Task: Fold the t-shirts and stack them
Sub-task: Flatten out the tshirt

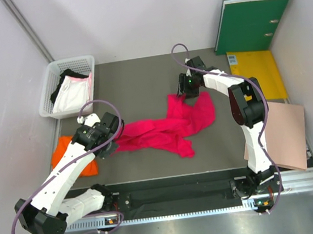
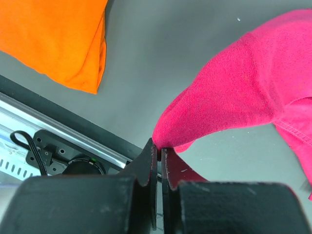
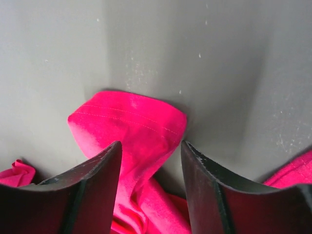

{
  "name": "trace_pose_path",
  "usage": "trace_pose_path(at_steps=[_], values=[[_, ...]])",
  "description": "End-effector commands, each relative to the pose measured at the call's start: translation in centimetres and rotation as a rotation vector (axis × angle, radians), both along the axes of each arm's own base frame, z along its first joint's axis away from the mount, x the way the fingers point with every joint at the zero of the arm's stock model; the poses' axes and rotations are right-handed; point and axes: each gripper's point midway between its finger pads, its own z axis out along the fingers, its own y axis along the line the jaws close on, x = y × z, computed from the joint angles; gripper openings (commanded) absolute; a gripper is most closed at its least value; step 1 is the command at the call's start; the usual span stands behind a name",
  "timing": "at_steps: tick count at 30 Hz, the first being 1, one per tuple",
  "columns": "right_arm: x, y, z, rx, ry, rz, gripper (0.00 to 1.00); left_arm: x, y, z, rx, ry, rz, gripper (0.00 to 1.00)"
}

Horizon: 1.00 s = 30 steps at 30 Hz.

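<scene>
The left gripper (image 2: 159, 152) is clamped on the magenta t-shirt (image 1: 163, 128) at its left end, and the right gripper (image 3: 151, 146) stands jaws apart astride its far corner, apparently to stretch it flat.

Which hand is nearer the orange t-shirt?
Left. The left hand pinches an end of the magenta shirt just beside the orange t-shirt; the right hand straddles that shirt's far corner, further away.

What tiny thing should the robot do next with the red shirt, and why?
Probably close the right end effector: its open jaws straddle a hemmed edge of the magenta-red t-shirt, while the left end effector is shut on the other end. Then both arms could spread it flat.
</scene>
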Motion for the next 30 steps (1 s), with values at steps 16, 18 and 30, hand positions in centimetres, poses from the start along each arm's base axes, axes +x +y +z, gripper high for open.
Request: trace_pose_path(at_steps=[16, 18, 30], values=[[2.5, 0.3, 7.4, 0.043, -0.174, -0.026, 0.0, -1.6, 1.2, -1.6, -0.003, 0.01, 0.119, 0.0], [2.7, -0.6, 11.1, 0.053, -0.265, -0.056, 0.0, -1.9, 1.5, -1.8, -0.005, 0.006, 0.142, 0.11], [1.5, -3.2, 21.0, 0.055, -0.487, -0.097, 0.0, 6.0, -8.1, 1.5, -0.205, -0.147, -0.396, 0.99]])
